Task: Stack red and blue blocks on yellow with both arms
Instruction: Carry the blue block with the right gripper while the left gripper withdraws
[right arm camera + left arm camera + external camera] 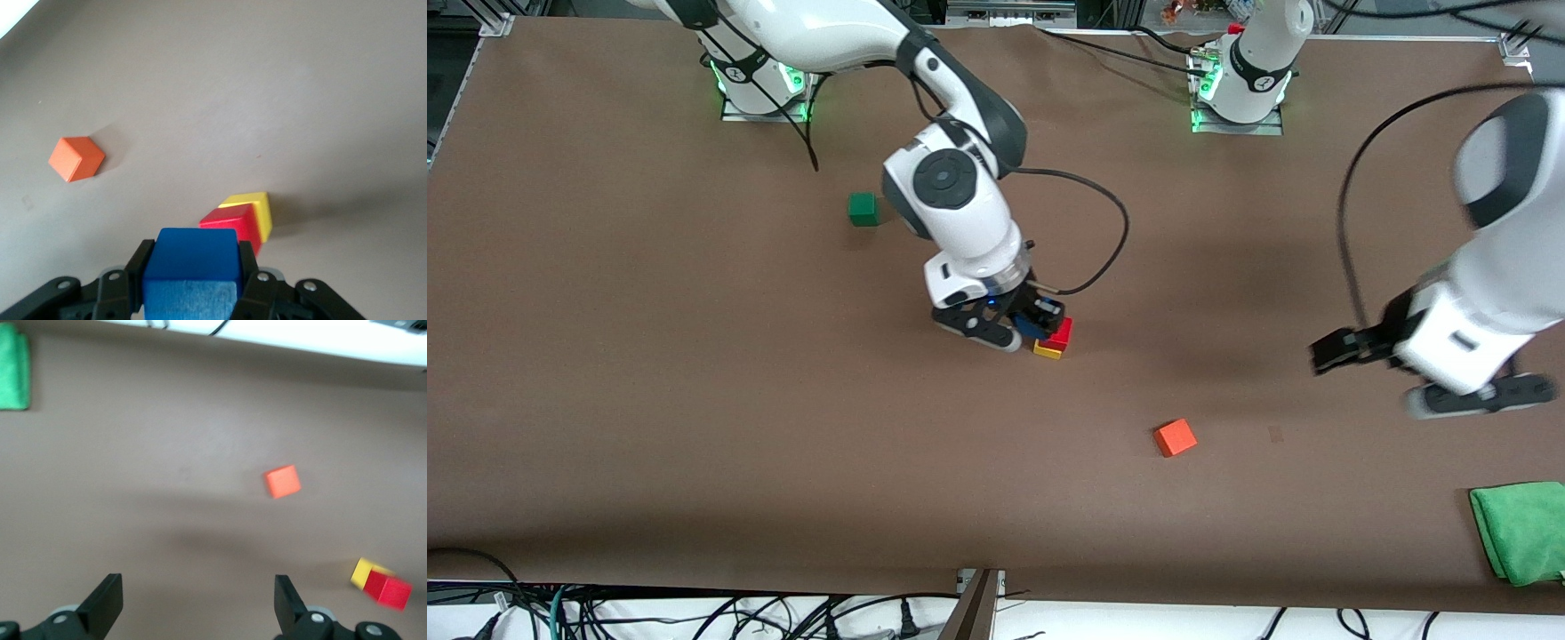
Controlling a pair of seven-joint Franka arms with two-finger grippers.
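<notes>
The brown table (694, 400) carries everything. The right gripper (1028, 327) hangs just above the small stack mid-table, its fingers closed on the sides of the blue block (191, 270), which sits square between them with its top face level. Directly under and just beside that gripper, the red block (1061, 332) rests on the yellow block (1048, 350), set slightly off so a yellow edge shows; cubes have no long axis.

The left gripper (1423, 378) hovers over bare table toward the left arm's end, fingers spread wide, holding nothing. The orange cube (1176, 437) lies between the two grippers, nearer the front camera.
</notes>
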